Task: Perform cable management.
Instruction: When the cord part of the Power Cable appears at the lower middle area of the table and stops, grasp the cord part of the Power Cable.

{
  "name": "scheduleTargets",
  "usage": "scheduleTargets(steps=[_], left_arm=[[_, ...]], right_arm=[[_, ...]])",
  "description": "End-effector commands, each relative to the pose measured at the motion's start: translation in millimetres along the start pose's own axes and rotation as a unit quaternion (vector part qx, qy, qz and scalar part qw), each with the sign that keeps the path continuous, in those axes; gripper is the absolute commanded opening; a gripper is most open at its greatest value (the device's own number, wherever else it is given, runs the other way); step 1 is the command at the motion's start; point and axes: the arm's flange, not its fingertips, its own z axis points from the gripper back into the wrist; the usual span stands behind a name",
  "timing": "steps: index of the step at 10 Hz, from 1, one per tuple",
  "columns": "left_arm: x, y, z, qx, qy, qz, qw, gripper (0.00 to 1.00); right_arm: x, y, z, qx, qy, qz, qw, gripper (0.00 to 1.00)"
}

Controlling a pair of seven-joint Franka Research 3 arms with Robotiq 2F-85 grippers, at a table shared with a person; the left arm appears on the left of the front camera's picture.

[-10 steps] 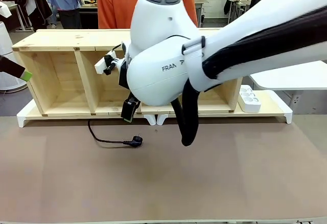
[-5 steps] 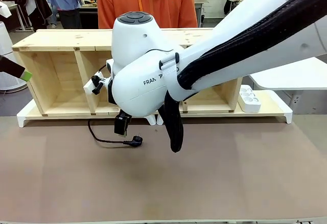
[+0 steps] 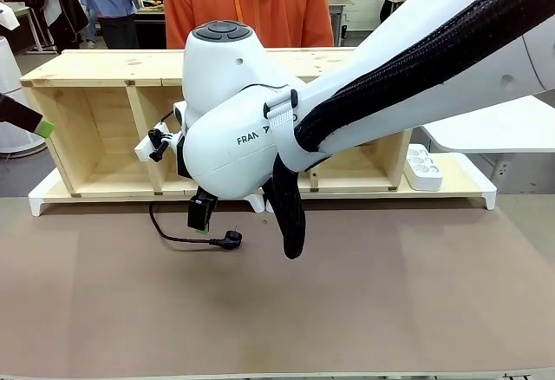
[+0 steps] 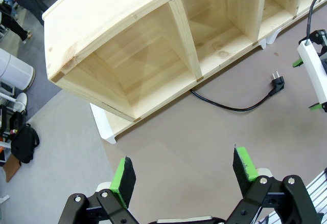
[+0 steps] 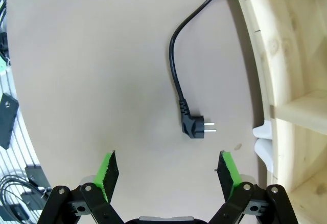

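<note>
The thin black cable (image 3: 178, 239) comes out from under the wooden shelf (image 3: 95, 68) and curves across the table to its round plug (image 3: 232, 239). My right gripper (image 3: 201, 217) hangs well above the table near the plug. In the right wrist view the right gripper (image 5: 168, 170) is open, and the plug (image 5: 194, 127) lies a little beyond its green pads, with the cable (image 5: 175, 75) running up to the shelf (image 5: 286, 55). My left gripper (image 4: 184, 170) is open and held high, looking down on the cable (image 4: 235, 109) and the shelf (image 4: 127, 19). Its finger (image 3: 35, 122) shows at the far left.
A person in an orange top (image 3: 251, 7) stands behind the shelf. A white power strip (image 3: 423, 167) lies at the shelf's right end. The right arm's thick braided sleeve (image 3: 290, 215) hangs over the table's middle. Brown table (image 3: 347, 311) lies bare in front.
My right arm has swung left and lower, bringing its gripper down toward the plug. The cable and my left gripper have not moved.
</note>
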Motion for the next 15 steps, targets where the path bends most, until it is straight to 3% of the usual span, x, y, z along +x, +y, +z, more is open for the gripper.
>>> scheduleTargets(steps=[1, 5, 8, 15], left_arm=[[0, 1, -1, 0.000, 0.000, 0.001, 1.000, 1.00], [0, 1, -1, 0.000, 0.000, 0.001, 1.000, 1.00], [0, 1, -1, 0.000, 0.000, 0.001, 1.000, 1.00], [0, 1, -1, 0.000, 0.000, 0.001, 1.000, 1.00]], right_arm=[[-2, 0, -3, 0.001, 0.004, -0.001, 1.000, 1.00], [-1, -1, -1, 0.001, 0.001, -0.001, 1.000, 1.00], [13, -36, -43, 0.070, 0.043, 0.023, 0.996, 1.00], [25, -38, -98, 0.122, 0.075, 0.074, 0.987, 1.00]])
